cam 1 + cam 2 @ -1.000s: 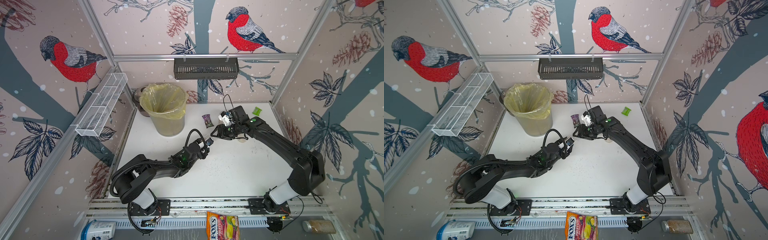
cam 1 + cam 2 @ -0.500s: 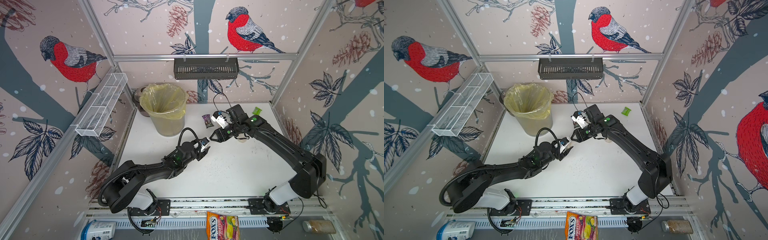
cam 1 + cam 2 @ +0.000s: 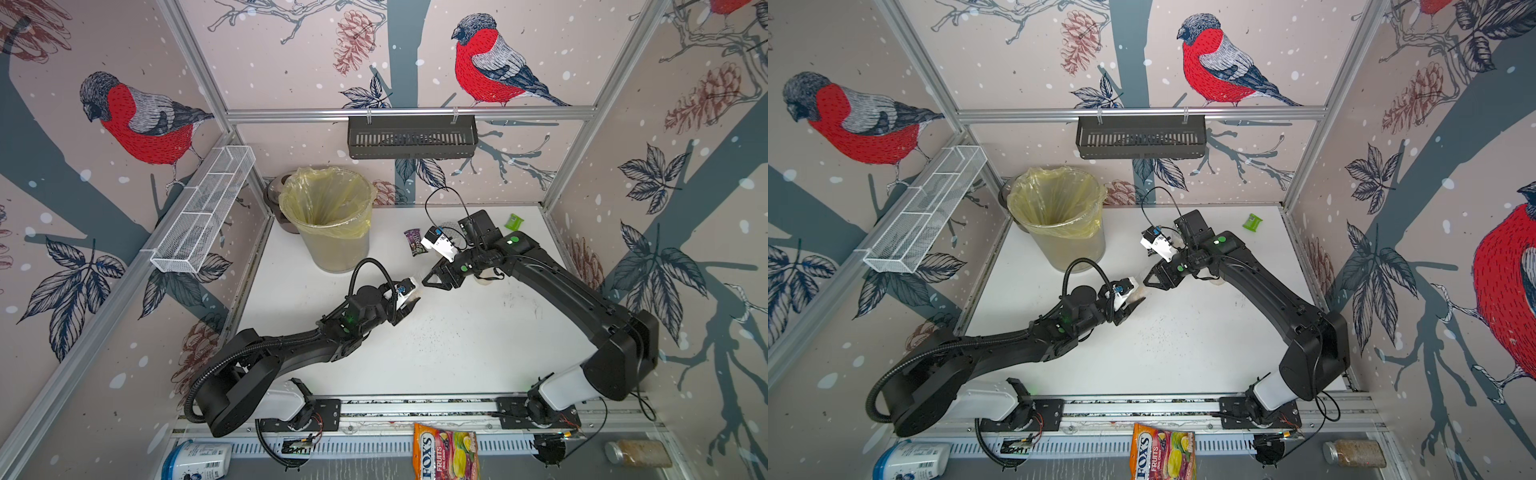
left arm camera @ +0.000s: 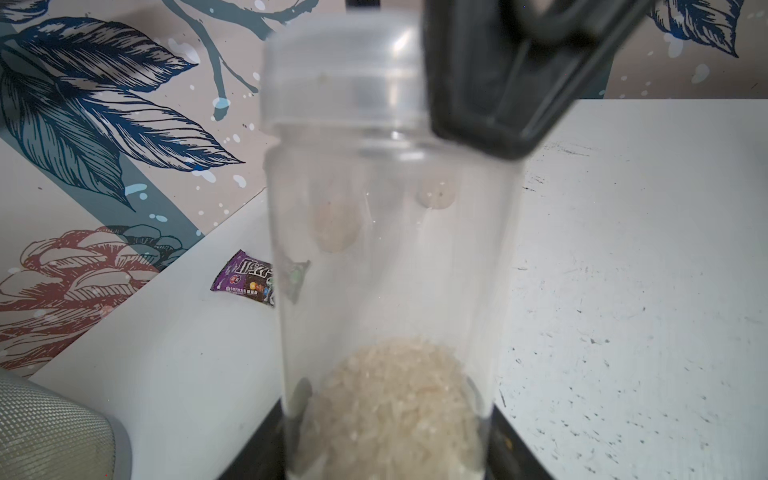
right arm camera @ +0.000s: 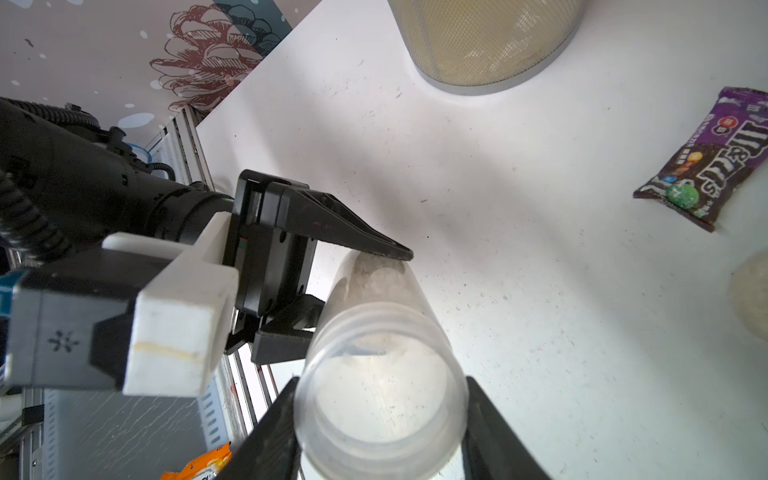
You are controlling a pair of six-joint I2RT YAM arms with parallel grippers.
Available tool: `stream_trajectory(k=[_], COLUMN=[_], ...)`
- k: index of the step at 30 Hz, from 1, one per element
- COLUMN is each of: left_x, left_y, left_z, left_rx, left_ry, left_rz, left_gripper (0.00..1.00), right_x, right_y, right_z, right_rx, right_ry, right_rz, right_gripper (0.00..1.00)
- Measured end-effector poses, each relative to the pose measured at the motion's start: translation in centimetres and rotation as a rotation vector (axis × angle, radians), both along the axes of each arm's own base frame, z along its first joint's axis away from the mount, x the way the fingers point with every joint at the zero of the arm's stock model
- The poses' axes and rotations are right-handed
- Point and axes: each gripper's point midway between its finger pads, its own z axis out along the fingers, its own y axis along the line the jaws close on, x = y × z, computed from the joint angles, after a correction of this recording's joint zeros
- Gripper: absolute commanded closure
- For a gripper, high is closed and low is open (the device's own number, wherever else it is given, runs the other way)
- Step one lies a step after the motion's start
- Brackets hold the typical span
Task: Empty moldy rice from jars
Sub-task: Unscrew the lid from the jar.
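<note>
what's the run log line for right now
left gripper: shut on jar | right gripper: shut on lid, lid on | rice: in jar, unpoured | bin: apart from jar

Light: bright, even | shadows: soft | wrist views: jar (image 4: 386, 249) blurred, probably defocus

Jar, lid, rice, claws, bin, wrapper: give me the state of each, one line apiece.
jar: lifted, gripped at both ends
lid: still on the jar
moldy rice: inside, piled at the jar's base
left claw: shut on the jar's base end
right claw: shut on the lid
bin: upright, open, lined with a yellow bag
purple wrapper: lying flat
</note>
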Motion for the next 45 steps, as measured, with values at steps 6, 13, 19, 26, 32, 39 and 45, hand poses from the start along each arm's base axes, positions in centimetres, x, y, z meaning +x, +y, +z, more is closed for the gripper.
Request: stream_trajectory(k=[6,13,19,26,32,39,45], left_x=[0.0,-0.2,-0.2,0.1,0.3,1.6,2.0], left_y=[0.1,-0.2,-0.2,0.1,0.2,-0.5,-0.6], left_z=[-0.3,0.8,0.9,0.8,0.5,-0.3,-1.2], left_rx=[0.011,-0.015,-0.017,-0.012,0.007,0.093,0.140], left_ry=[0.010,-0.014,-0.021,-0.027,-0.031,-0.073,-0.076], left_rz=[0.003,-0.016,-0.012,0.007,0.015,0.035,0.035], left_gripper=[0.95,0.97,0.98,0.98,1.00,0.97,0.97], right_x=[0.0,0.3,0.6,1.9,2.3,4.8,2.8], right_y=[0.2,0.6,0.0,-3.0,-4.6,-5.5,-5.8], right_z=[-0.2,-0.1,0.6,2.7,4.2,5.5,1.2], right_rx=[0.002,0.017,0.030,0.080,0.151,0.193,0.159], right_ry=[-0.012,-0.028,-0.061,-0.099,-0.073,0.168,0.399], right_rz=[0.011,-0.003,-0.043,-0.168,-0.287,-0.630,-0.835], right_gripper=[0.33,0.13,0.12,0.11,0.13,0.17,0.18])
